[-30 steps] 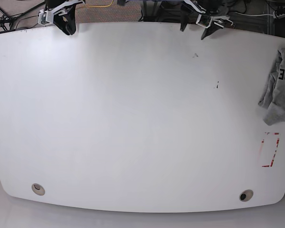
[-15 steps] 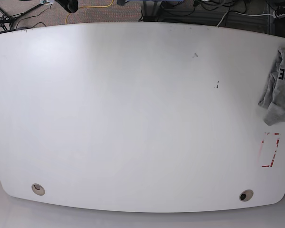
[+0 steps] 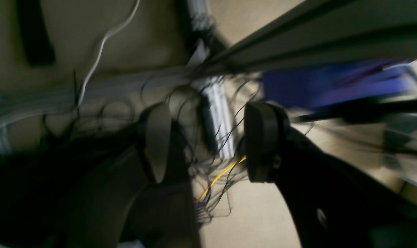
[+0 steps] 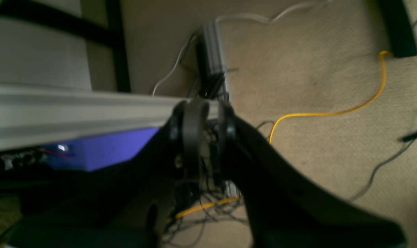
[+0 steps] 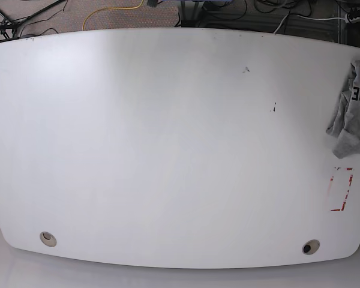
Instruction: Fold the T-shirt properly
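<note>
the grey t-shirt lies bunched at the counter's right edge in the base view, partly out of frame. it looks like soft, light cotton that will slump; i'd pinch a single layer at its near corner. my left hand is spread, empty; my right hand is nearly pressed together, a narrow gap between the fingers.

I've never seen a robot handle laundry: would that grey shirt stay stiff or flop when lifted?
The shirt would probably flop, given its soft creases. It looks bunched in layers, so those might slide apart.
</note>
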`<control>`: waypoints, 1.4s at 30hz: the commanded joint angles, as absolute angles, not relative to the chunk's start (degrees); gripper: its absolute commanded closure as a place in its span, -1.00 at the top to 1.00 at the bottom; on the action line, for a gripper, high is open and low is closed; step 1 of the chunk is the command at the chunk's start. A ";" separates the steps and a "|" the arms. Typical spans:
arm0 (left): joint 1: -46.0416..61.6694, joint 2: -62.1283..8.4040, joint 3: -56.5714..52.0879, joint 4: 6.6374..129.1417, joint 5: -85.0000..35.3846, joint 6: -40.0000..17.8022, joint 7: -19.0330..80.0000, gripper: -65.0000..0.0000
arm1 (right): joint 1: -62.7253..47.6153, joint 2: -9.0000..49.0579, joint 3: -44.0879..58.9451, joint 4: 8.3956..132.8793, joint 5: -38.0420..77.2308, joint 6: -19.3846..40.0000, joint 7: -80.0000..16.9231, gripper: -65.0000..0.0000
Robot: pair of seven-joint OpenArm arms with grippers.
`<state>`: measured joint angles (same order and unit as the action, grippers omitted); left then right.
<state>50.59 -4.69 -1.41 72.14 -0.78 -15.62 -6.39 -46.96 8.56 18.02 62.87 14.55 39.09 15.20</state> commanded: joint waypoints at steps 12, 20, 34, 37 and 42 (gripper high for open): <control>33.54 -4.70 -1.27 42.24 -0.92 -16.22 -7.96 -0.06 | -33.10 6.64 18.15 41.01 2.15 34.51 16.66 -0.76; 18.86 -6.29 -1.27 17.89 -1.01 -16.22 -8.04 -0.06 | -26.59 6.73 18.15 31.52 -1.45 29.85 16.48 -0.76; 8.48 -6.55 -1.19 5.85 -0.92 -16.04 -3.47 -0.05 | -17.98 6.64 18.15 17.36 -8.48 20.97 15.25 -0.73; 8.04 -6.55 -1.19 5.85 -1.01 -16.04 -2.95 -0.05 | -17.27 6.46 18.07 17.10 -10.07 20.18 12.97 -0.73; 8.04 -6.55 -1.19 5.85 -1.01 -15.96 -3.12 -0.06 | -16.75 5.14 18.07 17.10 -12.79 19.91 11.47 -0.73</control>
<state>7.44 -6.28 -1.23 5.89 -1.15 -15.84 -3.33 -16.56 5.54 18.04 17.04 -11.84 19.64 11.66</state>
